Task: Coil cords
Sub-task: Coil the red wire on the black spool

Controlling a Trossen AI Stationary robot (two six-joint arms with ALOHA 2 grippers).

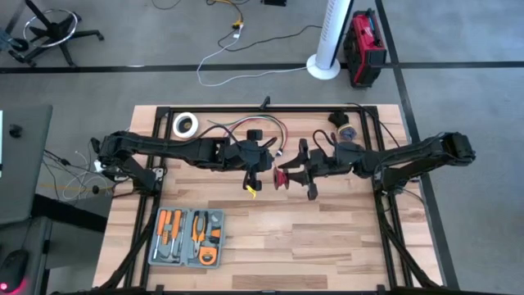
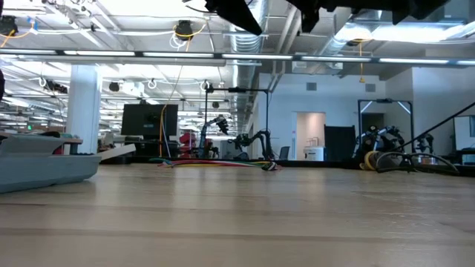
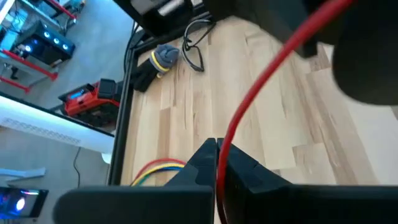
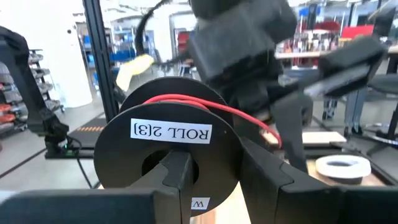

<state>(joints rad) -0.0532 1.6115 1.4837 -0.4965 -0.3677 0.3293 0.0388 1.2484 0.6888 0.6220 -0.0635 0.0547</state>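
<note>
You've got the right gripper point(image 4: 211, 171) clamped on the black spool point(image 4: 171, 146) mid-air over table centre, and the left gripper point(image 3: 217, 163) pinched shut on the red wire point(image 3: 261, 78) just beside it, likely keeping tension for tidy winding

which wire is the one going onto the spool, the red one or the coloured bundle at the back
The red wire: it wraps the black spool held in the right gripper and runs through the left gripper. The red-yellow bundle lies loose on the table.
</note>
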